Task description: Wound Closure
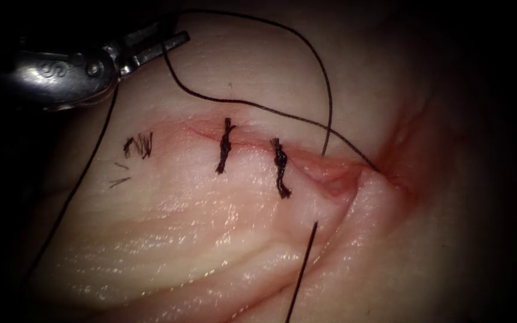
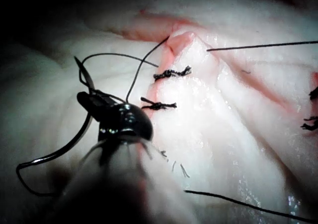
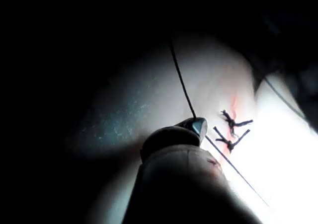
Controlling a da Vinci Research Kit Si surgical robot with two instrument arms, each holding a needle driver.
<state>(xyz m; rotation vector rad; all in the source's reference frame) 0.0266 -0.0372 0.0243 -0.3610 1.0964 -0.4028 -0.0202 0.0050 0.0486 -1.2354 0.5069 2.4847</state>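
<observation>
Thread, thin and black (image 1: pixel 252 104), is trailing from my left steel needle driver (image 1: pixel 172 37), clamped on the curved needle (image 2: pixel 74 139) far-left of the pink cut (image 1: pixel 330 173) in the pale pork tissue (image 1: pixel 198 239). My right tool (image 3: pixel 196 127) is gripping thread; the slack loops may snag the knotted stitches (image 1: pixel 225 152).

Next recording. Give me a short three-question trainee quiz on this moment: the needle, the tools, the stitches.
1. True or false: the needle is lodged in the tissue.
2. What is the left tool holding in its jaws? A) the needle B) the tissue C) nothing
3. Fill in: ___ knotted stitches cross the cut.

Key
1. False. In the left wrist view it is held clear of the tissue.
2. A. It is gripped partway along its curve.
3. Two: one stitch and a second to its right.
</observation>
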